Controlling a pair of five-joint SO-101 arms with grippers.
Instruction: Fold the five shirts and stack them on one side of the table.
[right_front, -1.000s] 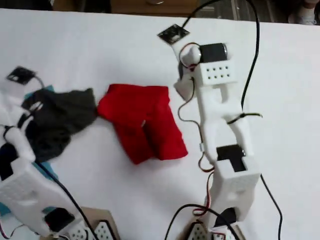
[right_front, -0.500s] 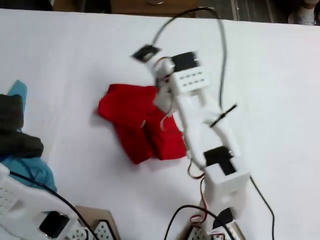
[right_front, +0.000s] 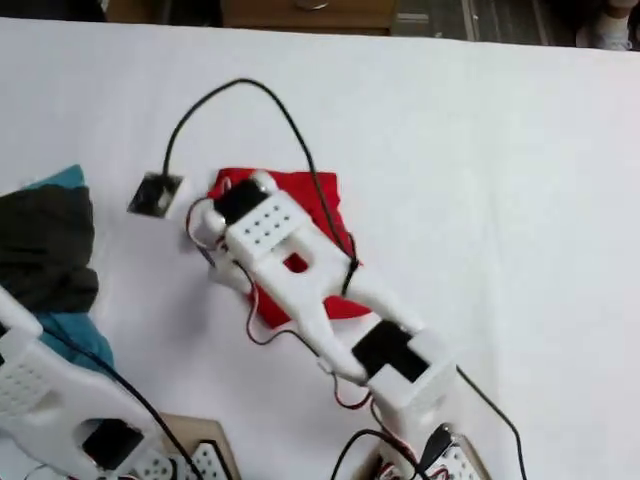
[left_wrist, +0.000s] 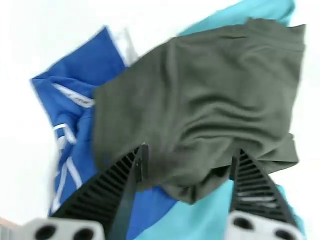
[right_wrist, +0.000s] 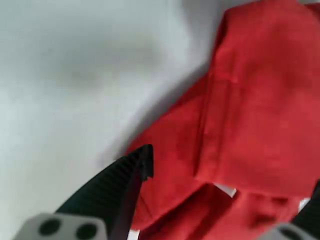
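A red shirt (right_front: 322, 200) lies crumpled in the middle of the table, with my right arm (right_front: 300, 270) stretched across it. In the right wrist view my right gripper (right_wrist: 230, 170) is open just above the red shirt (right_wrist: 260, 110), at the cloth's edge beside bare table. At the table's left edge a dark grey shirt (right_front: 45, 245) rests on a teal shirt (right_front: 62, 338). My left gripper (left_wrist: 190, 151) hovers open over the dark grey shirt (left_wrist: 200, 100), which covers a blue shirt (left_wrist: 75, 95) and the teal shirt (left_wrist: 210, 222).
The white table (right_front: 500, 180) stretches wide to the right and back. A black cable (right_front: 230, 90) loops over the table behind the red shirt. My left arm's base (right_front: 50, 410) stands at the front left.
My right arm has swung left from beside the red shirt to over it. The dark grey shirt went from beside the red shirt further left onto the pile at the left edge, and my left arm drew back.
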